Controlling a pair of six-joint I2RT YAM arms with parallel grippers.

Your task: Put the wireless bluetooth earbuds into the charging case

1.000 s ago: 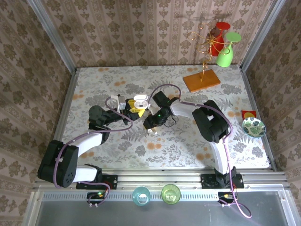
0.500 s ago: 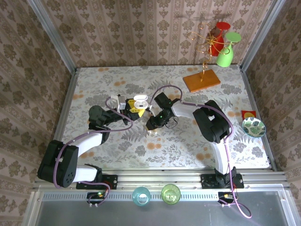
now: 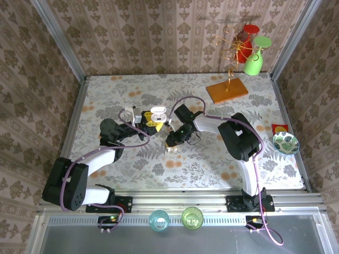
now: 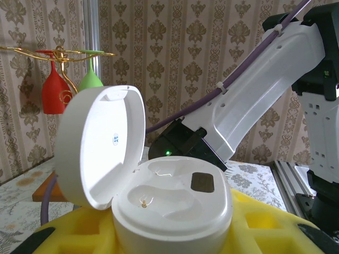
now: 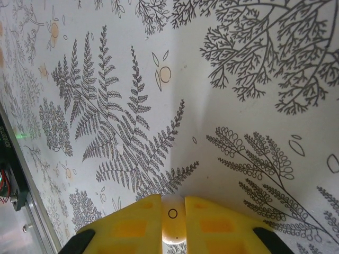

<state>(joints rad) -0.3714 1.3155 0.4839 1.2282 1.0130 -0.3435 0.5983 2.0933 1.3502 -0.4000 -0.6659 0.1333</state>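
A white charging case (image 4: 175, 198) sits between my left gripper's (image 4: 169, 244) yellow pads (image 4: 265, 225). Its lid (image 4: 100, 143) is hinged open to the left, and both moulded wells are empty. From the top view the case (image 3: 158, 112) is left of the table's centre, with the left gripper (image 3: 152, 124) shut on it. My right gripper (image 3: 170, 147) points down at the tablecloth just right of and nearer than the case. In the right wrist view, the right gripper (image 5: 172, 205) is shut on a small glossy white earbud (image 5: 172, 222) marked with a small ring, right at the cloth.
A wooden board (image 3: 226, 90) with a gold wire stand holding red and green glasses (image 3: 252, 62) is at the back right. A patterned bowl (image 3: 286, 143) and a red item (image 3: 279, 128) lie at the right edge. Two cups (image 3: 175, 218) stand by the near rail.
The right gripper's jaws have closed onto the white earbud and its wrist has shifted slightly. The left gripper and the open case have stayed still.
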